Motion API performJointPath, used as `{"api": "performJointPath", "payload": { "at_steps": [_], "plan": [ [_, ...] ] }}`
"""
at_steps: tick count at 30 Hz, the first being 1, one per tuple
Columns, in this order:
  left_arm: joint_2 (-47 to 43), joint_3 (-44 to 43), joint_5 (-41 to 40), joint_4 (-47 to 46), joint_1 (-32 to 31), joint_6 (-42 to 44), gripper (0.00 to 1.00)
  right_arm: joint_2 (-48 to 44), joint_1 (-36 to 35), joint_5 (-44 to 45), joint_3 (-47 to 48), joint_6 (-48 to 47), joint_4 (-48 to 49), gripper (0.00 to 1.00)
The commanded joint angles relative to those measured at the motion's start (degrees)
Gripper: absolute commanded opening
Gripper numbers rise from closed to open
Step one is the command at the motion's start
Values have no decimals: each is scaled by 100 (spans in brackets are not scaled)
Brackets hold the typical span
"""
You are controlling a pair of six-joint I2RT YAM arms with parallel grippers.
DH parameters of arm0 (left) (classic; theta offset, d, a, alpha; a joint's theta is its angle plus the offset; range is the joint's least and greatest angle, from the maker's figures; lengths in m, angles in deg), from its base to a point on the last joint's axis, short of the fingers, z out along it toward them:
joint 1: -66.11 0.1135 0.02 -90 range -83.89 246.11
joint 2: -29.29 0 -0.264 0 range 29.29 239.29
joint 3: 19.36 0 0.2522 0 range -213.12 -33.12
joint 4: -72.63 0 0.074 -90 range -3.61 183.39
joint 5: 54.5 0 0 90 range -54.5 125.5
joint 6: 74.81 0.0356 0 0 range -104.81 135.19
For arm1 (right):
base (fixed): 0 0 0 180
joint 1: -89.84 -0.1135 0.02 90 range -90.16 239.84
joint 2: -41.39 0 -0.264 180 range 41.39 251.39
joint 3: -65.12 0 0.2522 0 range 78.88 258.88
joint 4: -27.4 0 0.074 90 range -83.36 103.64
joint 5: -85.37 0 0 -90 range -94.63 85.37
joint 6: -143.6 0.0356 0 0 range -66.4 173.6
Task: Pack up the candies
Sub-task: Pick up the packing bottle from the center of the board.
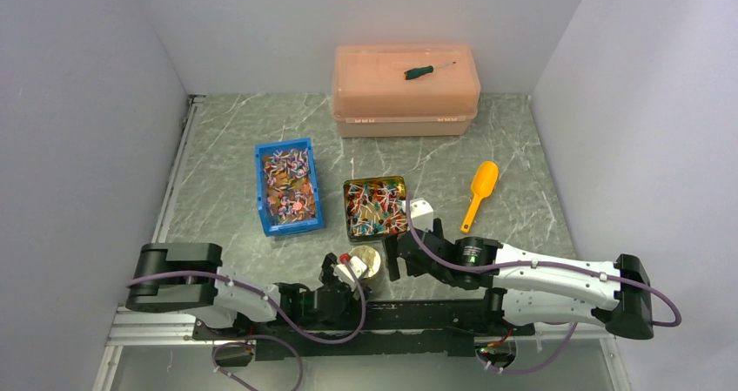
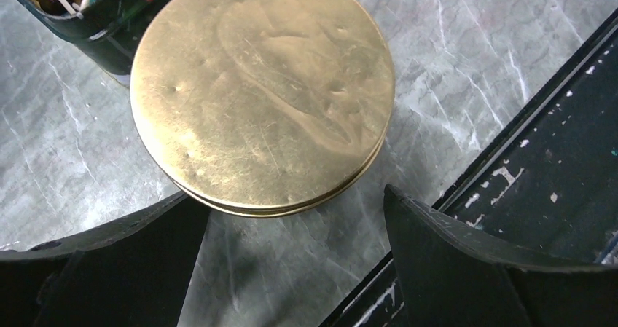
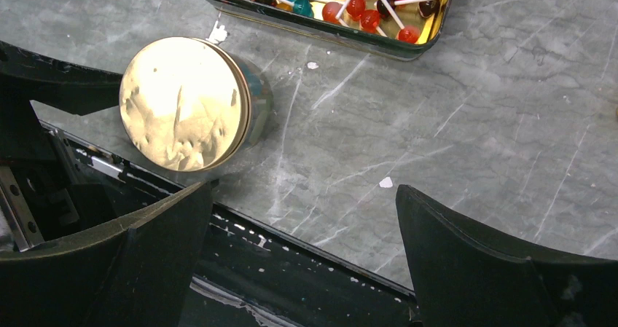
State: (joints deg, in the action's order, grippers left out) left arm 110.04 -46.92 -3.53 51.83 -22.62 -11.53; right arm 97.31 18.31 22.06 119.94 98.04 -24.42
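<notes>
The candies fill a blue bin (image 1: pixel 290 186) and a square dark tin with a gold inside (image 1: pixel 376 206). In the right wrist view they (image 3: pixel 350 3) are small red, teal and dark balls on white sticks. A round gold tin (image 1: pixel 369 261) stands just in front of the square tin. My left gripper (image 1: pixel 351 273) is open and empty. The round tin (image 2: pixel 262 94) lies just beyond its fingertips. My right gripper (image 1: pixel 411 247) is open and empty, well above the table in front of the square tin. The round tin (image 3: pixel 186 101) is to its left.
An orange plastic scoop (image 1: pixel 479 192) lies right of the square tin. A peach lidded box (image 1: pixel 405 91) stands at the back with a green-handled screwdriver (image 1: pixel 426 70) on top. The black rail (image 3: pixel 291 258) runs along the table's near edge.
</notes>
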Motion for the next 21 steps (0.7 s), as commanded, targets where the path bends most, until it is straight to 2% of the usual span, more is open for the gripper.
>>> {"api": "performJointPath", "payload": {
  "at_steps": [1,16,21],
  "plan": [
    [342,204,-180,-1299,-25,272,94,-162,25,37,-64,104,77,100],
    [2222,630,-122,-5220,32,1600,95,-42,25,-94,-29,215,-11,100],
    [2430,655,13,-5622,203,1582,98,4,25,-95,-48,261,18,100]
  ]
}}
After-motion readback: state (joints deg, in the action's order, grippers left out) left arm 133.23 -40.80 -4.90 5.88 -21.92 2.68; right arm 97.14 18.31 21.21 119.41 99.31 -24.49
